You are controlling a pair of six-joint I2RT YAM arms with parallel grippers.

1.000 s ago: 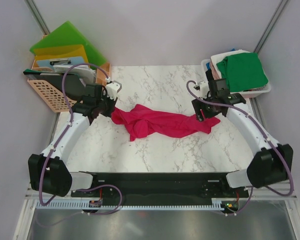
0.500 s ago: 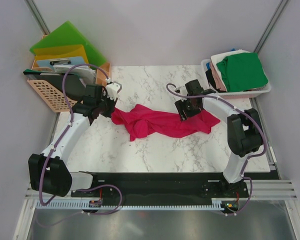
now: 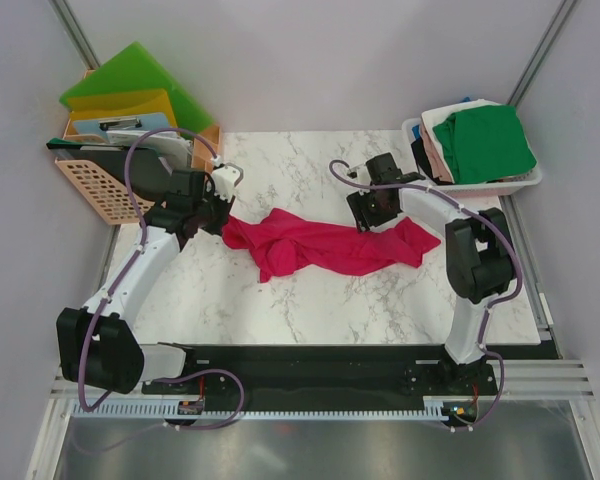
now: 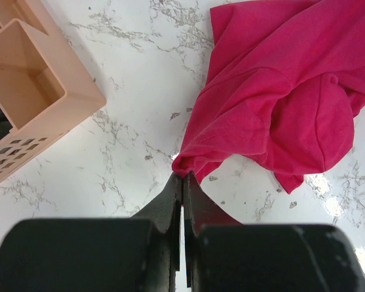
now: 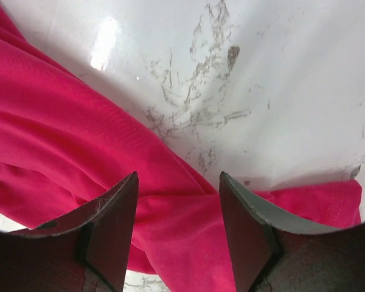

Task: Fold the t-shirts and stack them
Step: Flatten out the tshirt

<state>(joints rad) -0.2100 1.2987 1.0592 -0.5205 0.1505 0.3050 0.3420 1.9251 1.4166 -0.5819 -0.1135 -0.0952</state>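
A crimson-pink t-shirt lies crumpled in a long band across the middle of the marble table. My left gripper is at its left end, and in the left wrist view the fingertips are shut on a corner of the cloth. My right gripper hovers at the band's far edge, right of centre. Its jaws stand open over a twisted fold of the shirt, with nothing pinched. More t-shirts, a green one on top, are piled in a white basket at the back right.
An orange mesh basket holding green and yellow folders stands at the back left, close to my left arm. Its orange corner shows in the left wrist view. Bare marble lies in front of the shirt.
My right arm has swung left from the shirt's right end to its far edge near the middle, and its jaws have narrowed a little. The left gripper has kept its hold.
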